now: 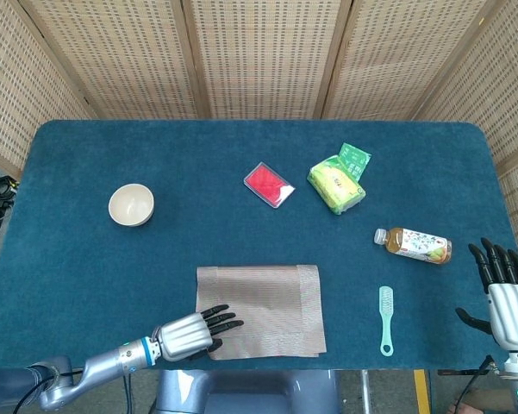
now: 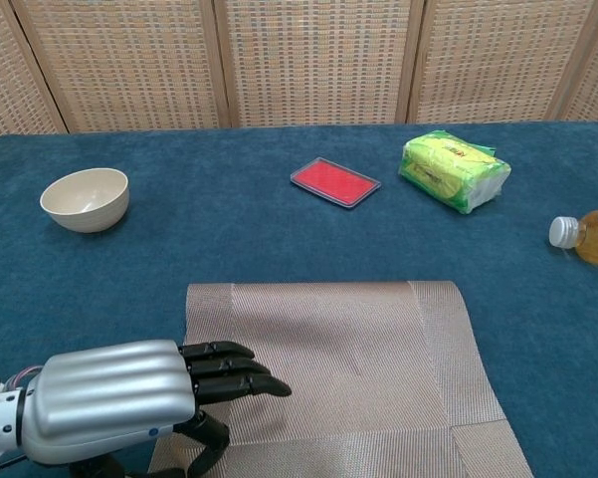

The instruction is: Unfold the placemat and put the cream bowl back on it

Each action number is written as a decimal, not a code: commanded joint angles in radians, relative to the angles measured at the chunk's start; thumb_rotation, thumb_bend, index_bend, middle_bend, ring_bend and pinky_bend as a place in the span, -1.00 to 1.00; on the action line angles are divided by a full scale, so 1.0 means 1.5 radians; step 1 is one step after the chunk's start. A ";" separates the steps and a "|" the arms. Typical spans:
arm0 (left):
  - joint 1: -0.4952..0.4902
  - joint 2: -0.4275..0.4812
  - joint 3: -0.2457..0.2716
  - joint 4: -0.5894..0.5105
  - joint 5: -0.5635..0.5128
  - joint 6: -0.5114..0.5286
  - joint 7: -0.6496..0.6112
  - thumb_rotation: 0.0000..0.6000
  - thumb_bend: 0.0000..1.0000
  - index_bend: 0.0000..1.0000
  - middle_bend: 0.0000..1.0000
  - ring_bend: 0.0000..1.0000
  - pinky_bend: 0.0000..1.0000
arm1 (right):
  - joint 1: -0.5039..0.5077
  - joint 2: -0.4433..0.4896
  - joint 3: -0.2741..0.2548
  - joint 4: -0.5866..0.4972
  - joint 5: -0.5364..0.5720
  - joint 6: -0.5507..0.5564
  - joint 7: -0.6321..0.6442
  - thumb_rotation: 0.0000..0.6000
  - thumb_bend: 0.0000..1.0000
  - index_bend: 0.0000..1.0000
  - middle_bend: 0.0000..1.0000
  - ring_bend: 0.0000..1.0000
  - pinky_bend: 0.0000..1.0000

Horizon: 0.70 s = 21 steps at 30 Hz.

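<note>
Nearby, folded grey-brown woven placemat (image 1: 260,310) lying flat, left robot hand (image 2: 119,402) pinching its near-left corner, cream bowl (image 1: 131,204) far left, right robot hand (image 1: 502,289) released.

No text, brand, number or sign is legible in either view. The bottle (image 1: 414,245) carries a printed label and the green-and-yellow packet (image 1: 337,184) has printing on its wrapper, but both are too small and blurred to read. The red card case (image 1: 268,184) shows no readable marking.
</note>
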 commanded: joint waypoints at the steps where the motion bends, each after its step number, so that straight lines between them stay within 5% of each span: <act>1: 0.000 -0.004 -0.005 -0.002 -0.006 0.003 -0.006 1.00 0.10 0.37 -1.00 -1.00 -1.00 | 0.000 0.000 0.000 0.000 0.000 0.001 0.001 1.00 -1.00 -1.00 -1.00 -1.00 -1.00; 6: 0.000 -0.008 -0.043 -0.018 -0.035 0.024 -0.027 1.00 0.11 0.57 -1.00 -1.00 -1.00 | -0.001 0.001 0.001 0.000 -0.001 0.002 0.003 1.00 -1.00 -1.00 -1.00 -1.00 -1.00; 13: -0.038 0.009 -0.198 -0.073 -0.179 -0.013 -0.031 1.00 0.13 0.59 -1.00 -1.00 -1.00 | 0.001 0.000 0.000 0.000 0.001 -0.001 0.000 1.00 -1.00 -1.00 -1.00 -1.00 -1.00; 21: -0.089 -0.034 -0.344 0.066 -0.367 -0.099 -0.053 1.00 0.13 0.59 -1.00 -1.00 -1.00 | 0.003 -0.001 0.004 0.003 0.011 -0.008 0.000 1.00 -1.00 -1.00 -1.00 -1.00 -1.00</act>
